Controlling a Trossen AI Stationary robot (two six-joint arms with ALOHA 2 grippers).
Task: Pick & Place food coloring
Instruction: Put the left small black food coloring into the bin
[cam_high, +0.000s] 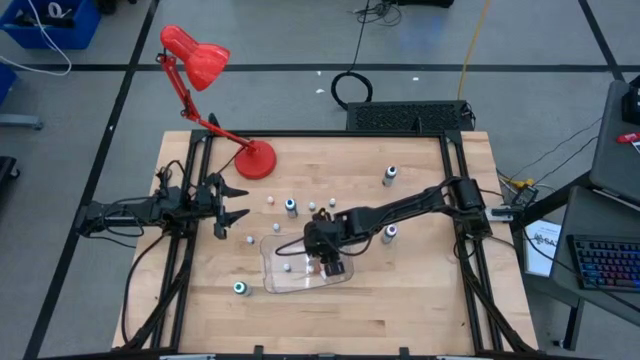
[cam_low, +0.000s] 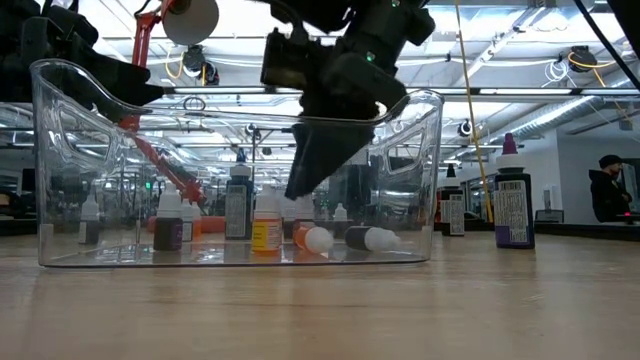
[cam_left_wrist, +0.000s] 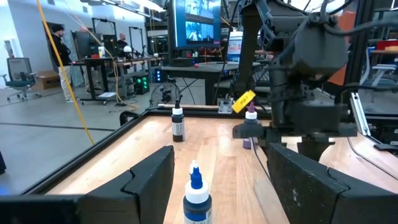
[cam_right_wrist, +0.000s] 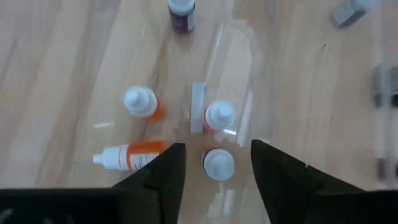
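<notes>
In the high view, the right gripper (cam_high: 330, 262) is seen poised over the clear tray (cam_high: 275, 280), while the left gripper (cam_high: 235, 205) is parked well apart, near the table's left side. Loose food coloring bottles are scattered around the tray; one (cam_high: 390, 234) stands just beyond the right arm, another (cam_high: 240, 288) near the tray's far corner.

In the low view, the right gripper is lowered inside the tray, with upright and toppled bottles (cam_low: 266, 228) gathered beneath its fingertips.

In the left wrist view, the left fingers are spread, and a blue-tipped bottle (cam_left_wrist: 196, 198) stands between them, ungrasped.

In the right wrist view, the right fingers are released, nothing held; a white-capped bottle (cam_right_wrist: 218, 163) sits directly between them. A placing step appears finished; withdrawal upward and a fresh pick outside the tray seem called for.
</notes>
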